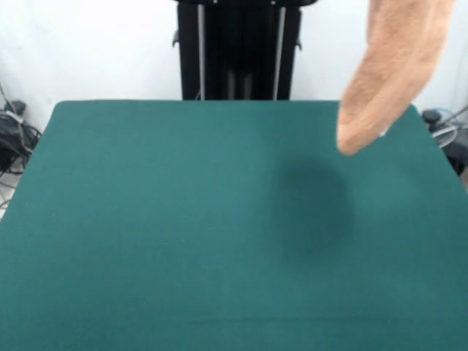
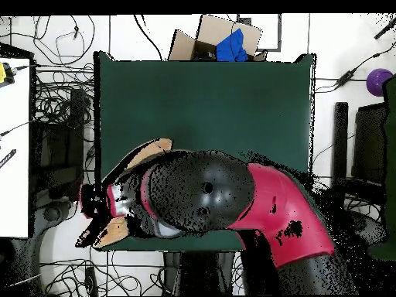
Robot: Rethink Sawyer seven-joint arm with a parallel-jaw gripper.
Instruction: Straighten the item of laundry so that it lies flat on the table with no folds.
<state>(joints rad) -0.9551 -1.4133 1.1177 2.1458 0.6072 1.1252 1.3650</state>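
towel hangs in the air, not on the bench. near to far in the front view:

- near half of the bench: bare green felt, nothing lying on it.
- mid bench, right of centre: a soft dark shadow on the felt, below the hanging cloth.
- far right: the towel comes down from the top edge as one bunched, doubled strip, its lower end clear of the felt, above the far right corner. a small white bit, probably the tag, shows at the lower edge.
- behind the far edge: black pedestal against the white wall.

overhead view: my arm covers the base side of the bench. bits of tan cloth peek out on either side of the wrist end, at the bench's left edge.

my fingers: out of the front view, but at the bench's left edge in the overhead view. they are clenched on the cloth, as the towel hanging aloft suggests.

progress, my judgement: flattening not begun. the cloth is lifted and folded on itself. left to do: lower it onto the felt, spread it out, remove the folds.
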